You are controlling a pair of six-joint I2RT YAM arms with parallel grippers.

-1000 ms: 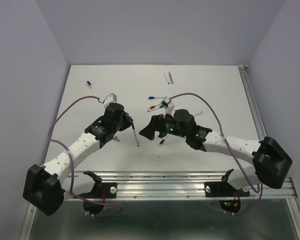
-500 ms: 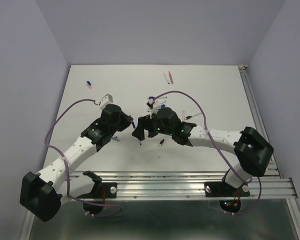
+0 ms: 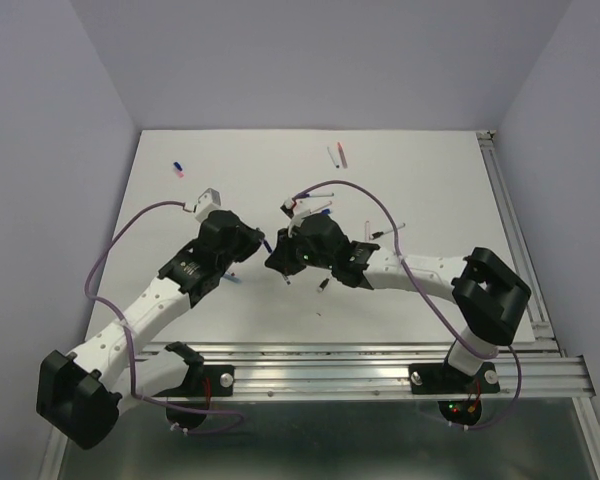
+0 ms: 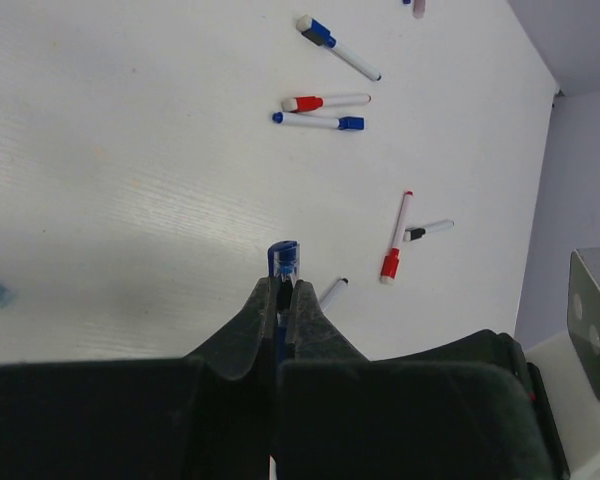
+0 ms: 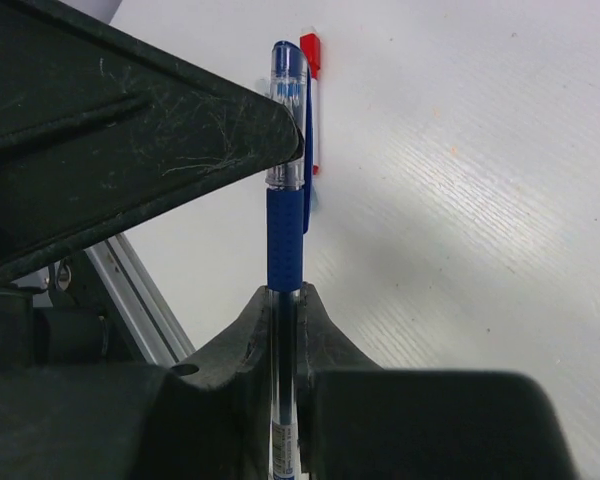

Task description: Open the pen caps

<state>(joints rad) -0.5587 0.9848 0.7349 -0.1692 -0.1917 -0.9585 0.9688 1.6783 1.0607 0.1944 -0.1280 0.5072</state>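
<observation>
Item: pen (image 5: 286,225), clear plastic barrel, dark blue rubber grip sleeve, held over the white, finely ribbed bench (image 4: 130,180). Your right jaws are pinched on the barrel below the sleeve. Cap (image 4: 283,258), translucent blue with a clip, sits nipped between your left jaws, its round end poking past the tips. Slim white markers (image 4: 318,121), red- and blue-capped, lie beyond.

I find nothing I can read in any of my views: no words, numbers or brand marks. Even up close, the blue pen (image 5: 285,230) shows only a small barcode label low on its barrel, too small to read.
</observation>
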